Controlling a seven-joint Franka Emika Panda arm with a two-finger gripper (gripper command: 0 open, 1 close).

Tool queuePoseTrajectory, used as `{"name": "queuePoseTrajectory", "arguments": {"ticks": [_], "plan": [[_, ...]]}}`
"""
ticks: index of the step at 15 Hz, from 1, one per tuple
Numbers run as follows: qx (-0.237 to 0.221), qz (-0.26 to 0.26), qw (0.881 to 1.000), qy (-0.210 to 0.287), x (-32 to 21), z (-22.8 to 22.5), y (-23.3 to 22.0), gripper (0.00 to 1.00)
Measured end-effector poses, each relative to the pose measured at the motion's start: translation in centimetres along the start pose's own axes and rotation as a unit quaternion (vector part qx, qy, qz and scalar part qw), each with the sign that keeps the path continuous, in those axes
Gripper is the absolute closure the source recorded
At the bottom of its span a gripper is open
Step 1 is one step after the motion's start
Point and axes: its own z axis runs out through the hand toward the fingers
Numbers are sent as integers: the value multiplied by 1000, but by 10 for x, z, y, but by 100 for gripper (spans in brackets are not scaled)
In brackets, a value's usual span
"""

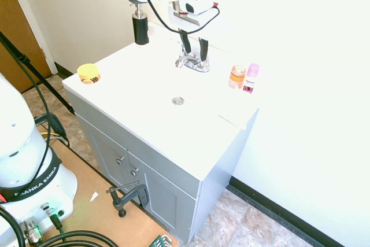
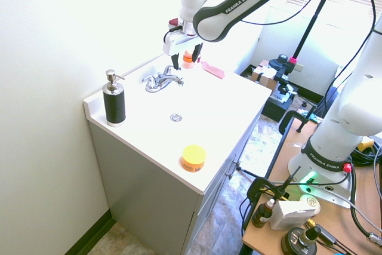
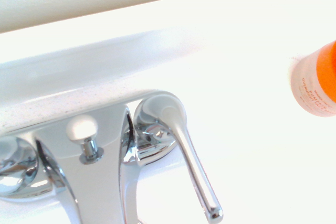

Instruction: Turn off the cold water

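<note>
The cold-water handle [image 3: 197, 169] is set at one end of the faucet base, on the side towards the orange jar [image 3: 318, 80], if the usual right-hand layout is followed; its lever is pointed outward from the wall, as though left in reach for turning. The faucet [image 1: 188, 61] is mounted at the back of the white worktop [image 1: 133, 93], so that water can be sent towards the drain [image 1: 178, 101]. The hand [image 1: 194, 44] is held above the handle end with its fingers apart, pointed down, probably so that the lever can be pushed from one side; whether it is touched cannot be told. Too high a push might miss it.
</note>
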Motion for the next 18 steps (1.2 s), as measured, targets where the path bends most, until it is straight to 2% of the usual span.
{"name": "queuePoseTrajectory", "arguments": {"ticks": [4, 10, 18], "plan": [[-13, 9, 1000, 5, 6, 23, 0, 0], [-21, 29, 999, 19, 34, 30, 9, 0], [-24, 43, 998, 35, 60, 37, -18, 0]]}}
